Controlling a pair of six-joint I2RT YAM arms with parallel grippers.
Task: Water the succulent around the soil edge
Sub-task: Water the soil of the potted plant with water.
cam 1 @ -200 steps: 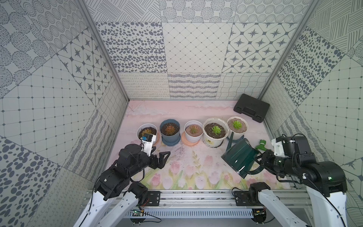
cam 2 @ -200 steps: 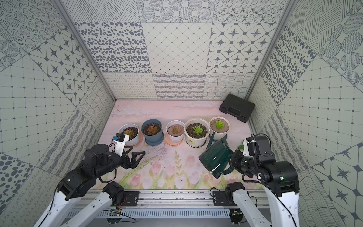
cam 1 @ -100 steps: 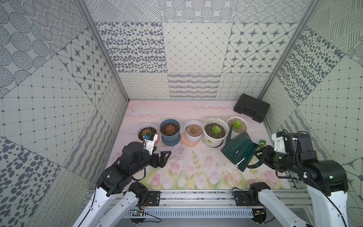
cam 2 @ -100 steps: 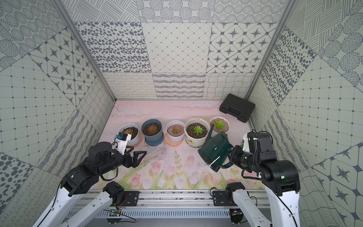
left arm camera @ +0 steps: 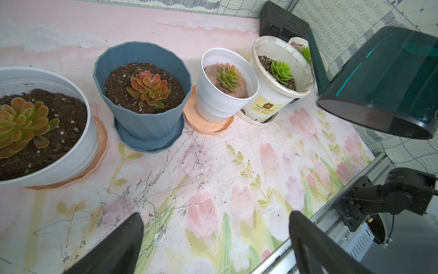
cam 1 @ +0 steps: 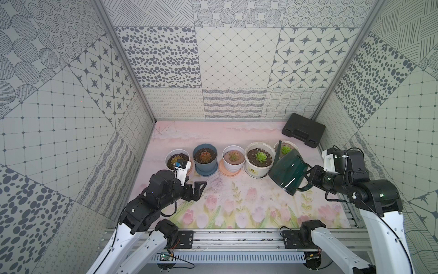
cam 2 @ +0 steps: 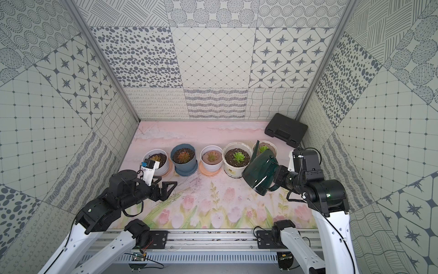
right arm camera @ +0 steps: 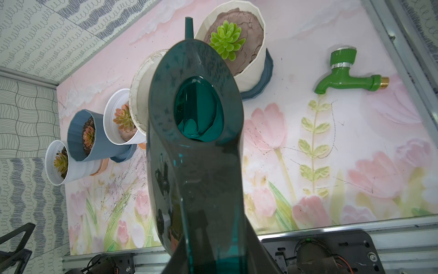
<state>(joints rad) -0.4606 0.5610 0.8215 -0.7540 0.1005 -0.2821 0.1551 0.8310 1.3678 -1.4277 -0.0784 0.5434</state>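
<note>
Spout of watering can beside succulent

We see the black-and-white left arm bent low at the elbow, forearm reaching forward, wrist roughly level. Its left gripper hovers with the black triangular fingers spread wide, nothing between them. The right arm sits higher, elbow bent, forearm angled inward. We log the right gripper clamped on the handle of a dark green translucent plastic watering can, carried aloft and tipped. That gripper's fingers are mostly hidden.
</note>
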